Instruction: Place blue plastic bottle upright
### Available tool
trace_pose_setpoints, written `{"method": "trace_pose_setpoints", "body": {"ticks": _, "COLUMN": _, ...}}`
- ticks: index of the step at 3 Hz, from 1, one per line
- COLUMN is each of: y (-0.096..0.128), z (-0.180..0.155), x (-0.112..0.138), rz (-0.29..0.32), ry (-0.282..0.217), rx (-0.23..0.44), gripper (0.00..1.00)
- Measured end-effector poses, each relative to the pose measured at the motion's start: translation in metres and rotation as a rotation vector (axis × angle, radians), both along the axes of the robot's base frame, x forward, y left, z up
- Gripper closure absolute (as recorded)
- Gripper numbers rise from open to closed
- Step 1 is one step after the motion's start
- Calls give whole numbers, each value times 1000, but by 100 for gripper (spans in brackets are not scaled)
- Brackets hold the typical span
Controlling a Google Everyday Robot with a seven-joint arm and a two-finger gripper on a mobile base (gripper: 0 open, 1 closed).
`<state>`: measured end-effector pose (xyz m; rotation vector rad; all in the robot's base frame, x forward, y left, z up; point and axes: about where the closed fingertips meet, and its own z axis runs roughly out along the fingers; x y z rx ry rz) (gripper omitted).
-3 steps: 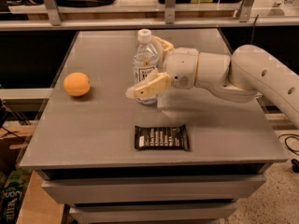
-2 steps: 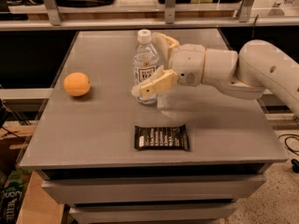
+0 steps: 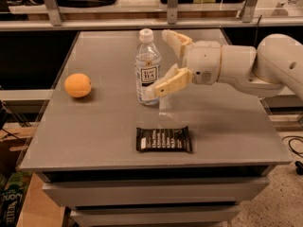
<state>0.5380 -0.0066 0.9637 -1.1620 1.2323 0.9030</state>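
The blue plastic bottle (image 3: 147, 69) stands upright on the grey table (image 3: 104, 126), near the middle. It is clear, with a white cap and a pale label with dark print. My gripper (image 3: 160, 63) reaches in from the right. It is open, its two tan fingers spread wide. The near finger (image 3: 168, 82) lies just right of the bottle's lower half. The far finger (image 3: 176, 40) is behind and to the right of the bottle's neck. The bottle is free of both fingers.
An orange (image 3: 77, 85) sits on the table's left side. A dark snack bar (image 3: 164, 139) lies flat near the front edge, in front of the bottle. A shelf rail with metal posts (image 3: 170, 13) runs behind the table.
My gripper has drawn back to the right, away from the bottle. The bottle stays upright in the same spot.
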Motion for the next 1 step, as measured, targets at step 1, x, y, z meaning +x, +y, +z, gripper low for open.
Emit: {"method": "trace_pose_setpoints", "body": {"ticks": 1, "y": -7, "z": 1, "x": -2, "rz": 16, "ry": 0, "rx": -1, "gripper": 0}}
